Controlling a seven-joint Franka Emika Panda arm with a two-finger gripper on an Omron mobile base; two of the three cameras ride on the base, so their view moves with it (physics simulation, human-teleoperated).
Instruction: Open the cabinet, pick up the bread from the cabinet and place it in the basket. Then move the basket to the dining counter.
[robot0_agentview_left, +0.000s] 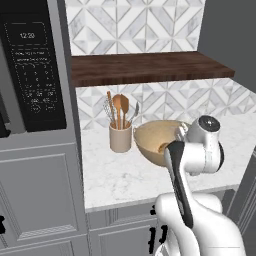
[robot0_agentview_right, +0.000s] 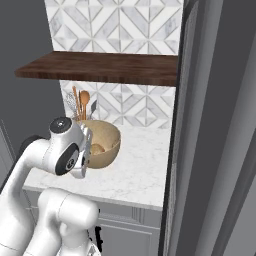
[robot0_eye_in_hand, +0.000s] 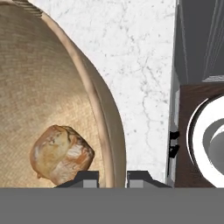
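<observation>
- Our tool (robot0_eye_in_hand: 112, 177) is pinched on the rim of the basket (robot0_eye_in_hand: 103, 114), one finger inside, one outside; the bread (robot0_eye_in_hand: 61, 154) lies in the basket on the marble tabletop (robot0_agentview_left: 112, 177).
- We fear a thin rim grip; the basket may tilt or slip when lifted, spilling the bread.
- The utensil cup (robot0_agentview_left: 120, 136) stands just beside; a swing could knock it.

**Marble worktop and wall shelf: contents**

Short white marble worktop (robot0_agentview_left: 120, 175), backed by patterned tiles. On it: one beige utensil cup (robot0_agentview_left: 120, 137) holding wooden spoons and what may be a whisk, standing near the tiles; one wide tan basket (robot0_agentview_left: 152, 140), just beside the cup, with a small bread roll (robot0_eye_in_hand: 61, 154) lying inside. Above: dark brown wooden shelf (robot0_agentview_left: 150, 67), a thick plank fixed to the tiled wall.
</observation>
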